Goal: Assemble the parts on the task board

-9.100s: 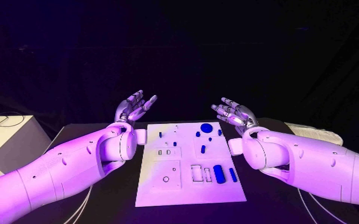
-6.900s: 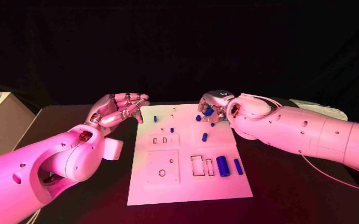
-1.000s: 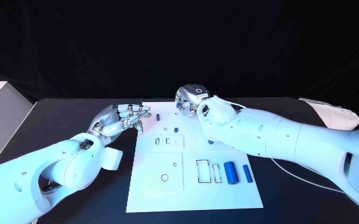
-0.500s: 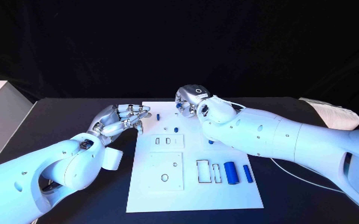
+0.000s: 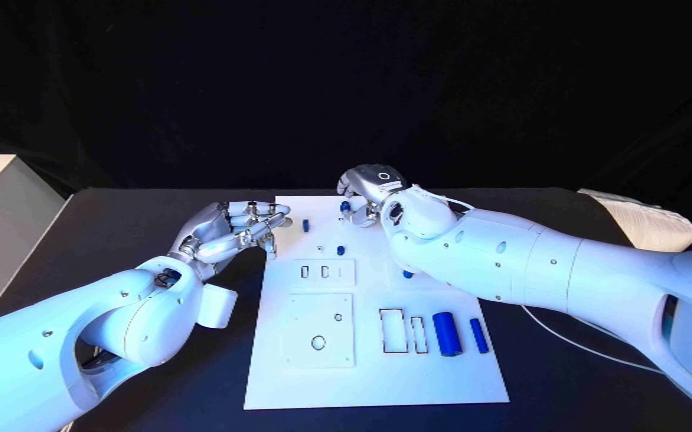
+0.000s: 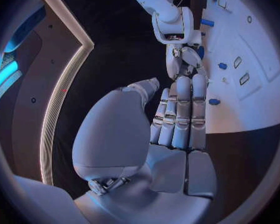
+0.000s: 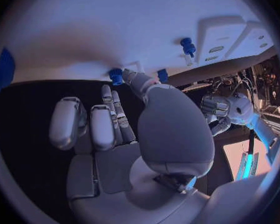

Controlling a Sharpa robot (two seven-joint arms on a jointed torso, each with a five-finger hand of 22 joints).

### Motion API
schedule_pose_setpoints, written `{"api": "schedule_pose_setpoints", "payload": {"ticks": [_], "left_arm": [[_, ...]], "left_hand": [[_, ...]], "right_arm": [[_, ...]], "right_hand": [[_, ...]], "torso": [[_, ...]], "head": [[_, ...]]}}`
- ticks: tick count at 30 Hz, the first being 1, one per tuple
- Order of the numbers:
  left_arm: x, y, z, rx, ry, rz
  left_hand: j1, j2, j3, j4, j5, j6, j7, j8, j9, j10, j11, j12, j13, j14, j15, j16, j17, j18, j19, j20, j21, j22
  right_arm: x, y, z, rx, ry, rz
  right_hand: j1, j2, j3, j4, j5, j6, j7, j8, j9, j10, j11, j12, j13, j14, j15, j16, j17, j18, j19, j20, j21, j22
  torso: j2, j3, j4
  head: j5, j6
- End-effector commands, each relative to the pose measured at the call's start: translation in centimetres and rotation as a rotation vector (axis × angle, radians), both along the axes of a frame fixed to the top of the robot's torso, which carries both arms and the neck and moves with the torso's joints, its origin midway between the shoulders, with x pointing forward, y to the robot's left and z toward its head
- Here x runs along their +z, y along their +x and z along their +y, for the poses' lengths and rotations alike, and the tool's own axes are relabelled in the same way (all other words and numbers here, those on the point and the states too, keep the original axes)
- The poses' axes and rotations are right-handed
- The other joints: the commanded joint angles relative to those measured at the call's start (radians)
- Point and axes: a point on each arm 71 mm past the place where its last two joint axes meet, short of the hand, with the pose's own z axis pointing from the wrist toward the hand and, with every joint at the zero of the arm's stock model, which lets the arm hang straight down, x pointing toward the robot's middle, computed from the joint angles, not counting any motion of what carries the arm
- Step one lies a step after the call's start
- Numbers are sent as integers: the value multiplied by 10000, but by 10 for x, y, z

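The white task board (image 5: 375, 372) lies in the middle of the black table. My right hand (image 5: 369, 195) reaches over the board's far edge, its thumb and fingers opening around a small blue part (image 7: 116, 76), which also shows under the fingers (image 5: 346, 208). My left hand (image 5: 238, 232) hovers beside the board's left edge with its fingers curled in and nothing in them. Small blue parts (image 5: 306, 224) (image 5: 339, 249) stand on the far half of the board. Two blue cylinders (image 5: 446, 333) (image 5: 477, 335) lie at its near right.
Rectangular slots (image 5: 325, 272) (image 5: 389, 330) and a square plate with a hole (image 5: 320, 330) are set in the board. A white box (image 5: 12, 202) sits at the table's left edge and a pale object (image 5: 635, 214) at its right.
Over the last second my right hand's fingers have opened off the blue part. Since the oldest frames my right hand has come from the board's right side to its far edge, and my left hand's fingers have curled in.
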Motion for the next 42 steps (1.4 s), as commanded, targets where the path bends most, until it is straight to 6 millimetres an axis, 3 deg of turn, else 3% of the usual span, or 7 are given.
{"api": "schedule_pose_setpoints", "payload": {"ticks": [1, 9, 17, 21, 24, 31, 42], "left_arm": [[1, -1, -2, -177, -38, -61], [0, 1, 1, -90, -21, -64], [-5, 8, 5, 92, -17, -28], [-7, 10, 6, 136, -8, 3], [-8, 11, 5, 133, -9, 27], [-10, 12, 3, 94, -5, 74], [-11, 10, 0, -7, 6, 86]], "left_hand": [[66, 66, 46, -19, -64, -77, 13, -49, 16, -75, 21, -4, 13, -79, 11, 34, 11, 144, -65, -24, 45, 12], [66, 66, 46, -19, -64, -77, 13, -49, 16, -75, 21, -4, 13, -79, 11, 34, 11, 144, -65, -24, 45, 12], [46, 63, 75, -45, -68, -85, 16, -48, 28, -81, 26, -2, 17, -94, 17, 55, 10, 144, -105, -17, 99, 45], [42, 62, 80, -49, -69, -86, 14, -47, 31, -81, 25, -1, 18, -96, 18, 59, 10, 145, -113, -16, 109, 51], [42, 62, 80, -49, -69, -86, 14, -47, 31, -81, 25, -1, 18, -96, 18, 59, 10, 145, -113, -16, 109, 51], [21, 50, 75, -46, -73, -90, 15, -48, 33, -83, 27, 0, 18, -95, 20, 66, 11, 144, -121, -15, 121, 59], [4, 41, 70, -43, -76, -93, 16, -48, 34, -86, 29, -1, 19, -93, 22, 73, 12, 144, -127, -13, 130, 64]], "right_arm": [[0, -3, -1, 168, 46, -23], [7, -17, -21, 494, 683, 34], [26, -26, -73, 476, 2845, 810], [27, -24, -99, 38, 3253, 1516], [24, -22, -118, -420, 3358, 2181], [17, -12, -149, -1589, 2598, 2668], [9, -6, -154, -2705, 1437, 2695]], "right_hand": [[336, 137, -774, 135, -49, -76, -18, -88, -26, -251, 36, -8, -44, -71, 43, -98, -181, 151, -61, 25, -247, -256], [1225, 445, -2401, 933, -52, 38, -70, -212, -70, -328, 41, 128, -84, -105, 61, -107, -397, 201, -54, 47, -590, -528], [1652, 171, -1027, 1154, 695, 679, -51, -71, -40, 2783, -438, 1493, 642, 139, -309, 355, 634, 31, 309, -260, 50, 384], [1280, -109, -530, 939, 915, 340, -269, 337, 134, 1885, -480, 9076, 8077, 234, -425, 671, 1200, -122, 471, -319, 509, 1039], [530, -113, -781, 1340, 1128, 236, -76, 581, 225, 3286, -419, 12548, 11800, 471, -295, 1188, 2574, -224, 705, -305, 1065, 1754], [444, -19, -1432, 1375, 694, -231, 66, 844, 291, 5021, -230, 14930, 14599, 886, -98, 1958, 5109, -577, 1284, -117, 2400, 3422], [737, 142, -2725, 1787, 501, -647, 191, 942, 258, 5155, -92, 15049, 14753, 1000, 52, 2098, 5736, -740, 1558, 45, 2953, 4113]], "torso": [[-5, 2, -3], [-78, 40, -56], [-319, 141, -149], [-431, 184, -220], [-487, 201, -235], [-542, 234, -225], [-513, 226, -215]], "head": [[4, 11], [61, 62], [92, 85], [108, 83], [84, 49], [12, -9], [-79, -69]]}}
